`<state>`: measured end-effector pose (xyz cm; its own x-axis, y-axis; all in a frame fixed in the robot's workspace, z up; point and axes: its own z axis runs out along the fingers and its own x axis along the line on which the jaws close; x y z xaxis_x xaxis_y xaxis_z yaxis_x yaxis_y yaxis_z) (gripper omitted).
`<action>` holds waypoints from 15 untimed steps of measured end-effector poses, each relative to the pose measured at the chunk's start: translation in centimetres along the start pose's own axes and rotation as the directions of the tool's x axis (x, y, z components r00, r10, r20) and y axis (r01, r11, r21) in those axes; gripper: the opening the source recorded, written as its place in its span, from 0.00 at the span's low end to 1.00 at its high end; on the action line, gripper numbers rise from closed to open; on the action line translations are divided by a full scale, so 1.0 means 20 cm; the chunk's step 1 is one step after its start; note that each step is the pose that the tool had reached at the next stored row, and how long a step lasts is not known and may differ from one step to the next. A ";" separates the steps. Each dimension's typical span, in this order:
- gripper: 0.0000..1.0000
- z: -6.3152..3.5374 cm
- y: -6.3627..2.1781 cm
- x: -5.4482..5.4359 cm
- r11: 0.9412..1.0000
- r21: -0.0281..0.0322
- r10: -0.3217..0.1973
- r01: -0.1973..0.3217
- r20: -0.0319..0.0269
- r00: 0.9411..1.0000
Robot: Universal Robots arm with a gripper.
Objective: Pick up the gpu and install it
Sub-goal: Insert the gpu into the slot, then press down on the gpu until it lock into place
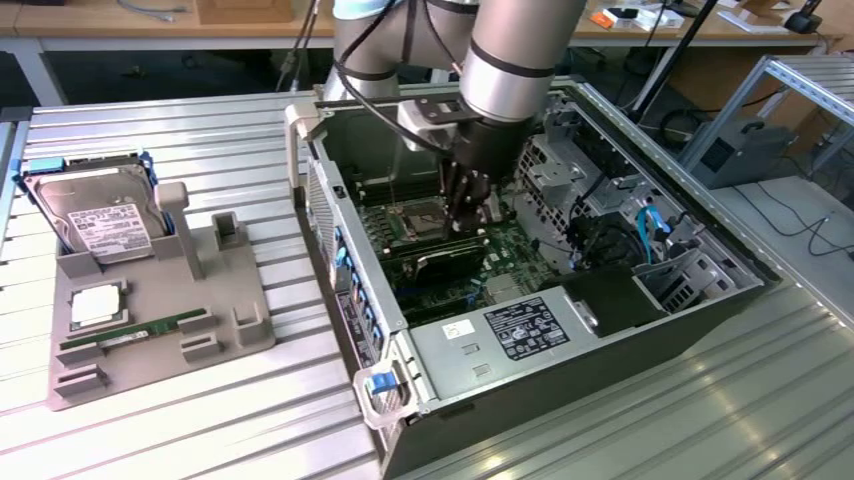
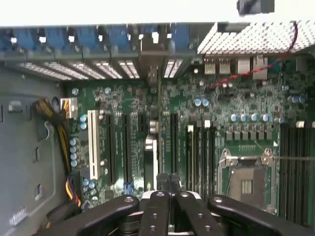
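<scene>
Inside your open computer case (image 1: 561,330), the gripper (image 1: 467,222) is shut and empty, apparently near the upright gpu (image 2: 150,162), walls close around.

A robotics lab or workshop: an open grey metal computer tower case (image 1: 534,330) lies on a ribbed aluminium table (image 1: 160,420), with cluttered wooden workbenches (image 1: 160,30) behind it.

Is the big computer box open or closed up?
Open: the computer case has no cover on top, so the green motherboard inside shows.

bright even overhead light; wrist view soft, glare washing one edge.
</scene>
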<state>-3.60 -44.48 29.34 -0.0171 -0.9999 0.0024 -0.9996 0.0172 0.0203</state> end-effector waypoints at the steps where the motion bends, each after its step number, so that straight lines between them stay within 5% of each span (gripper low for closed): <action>1: 0.11 0.001 -0.045 0.01 1.000 -0.005 0.000 0.000 0.000 1.000; 5: 0.11 0.008 -0.208 0.02 1.000 -0.023 0.000 0.000 0.000 1.000; 8: 0.11 0.009 -0.286 0.01 1.000 -0.030 0.000 0.000 0.000 1.000; 11: 0.11 0.009 -0.286 0.01 1.000 -0.030 0.000 0.000 0.000 1.000; 15: 0.11 0.019 -0.110 0.02 1.000 -0.030 0.000 0.000 0.000 1.000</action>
<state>-1.42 -44.88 28.90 -0.0168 -0.9999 0.0028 -0.9986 0.0170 0.0498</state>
